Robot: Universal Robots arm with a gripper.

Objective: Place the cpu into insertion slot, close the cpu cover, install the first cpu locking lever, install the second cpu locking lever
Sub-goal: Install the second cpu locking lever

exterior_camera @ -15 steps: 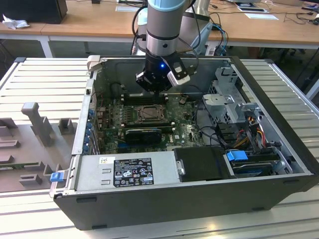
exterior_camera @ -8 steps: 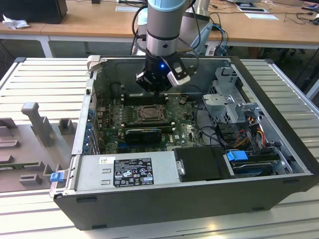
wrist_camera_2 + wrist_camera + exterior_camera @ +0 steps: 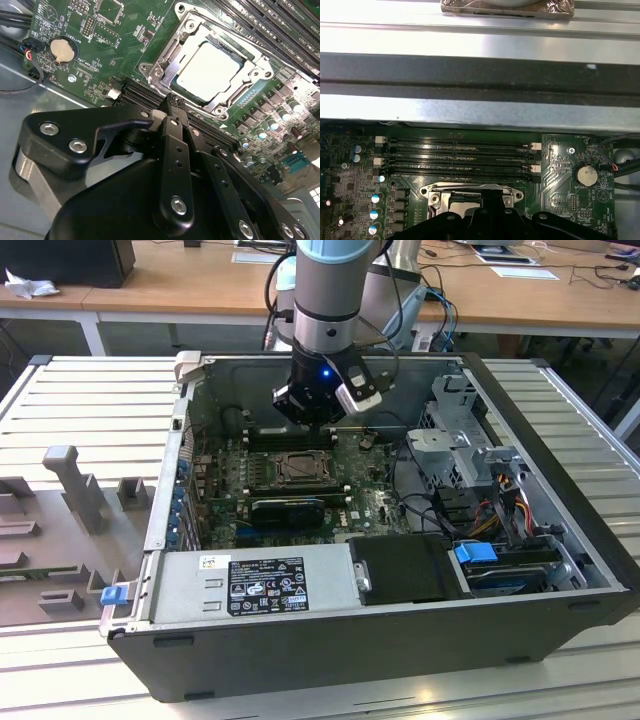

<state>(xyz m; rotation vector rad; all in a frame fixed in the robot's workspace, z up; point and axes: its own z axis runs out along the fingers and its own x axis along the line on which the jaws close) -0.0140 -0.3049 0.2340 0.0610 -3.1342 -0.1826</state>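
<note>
The cpu [image 3: 210, 67], a pale square chip, lies flat in the insertion slot [image 3: 297, 470] on the green motherboard. The silver cpu cover [image 3: 167, 55] is down around it, and the chip shows through the cover's cut-out. My black gripper [image 3: 171, 100] hangs just above the board at the socket's edge, by the long black memory slots. Its fingers are shut together and hold nothing. From the exterior view, the gripper [image 3: 315, 420] is over the far side of the socket. In the first wrist view its tip [image 3: 492, 195] covers part of the socket frame [image 3: 435, 192].
The motherboard sits in an open black computer case [image 3: 560, 530] on a slatted table. Memory slots [image 3: 460, 155] run along the socket. A coin battery [image 3: 63, 48], cables [image 3: 420, 490], a drive cage [image 3: 460, 430] and the power supply [image 3: 260, 585] surround the socket.
</note>
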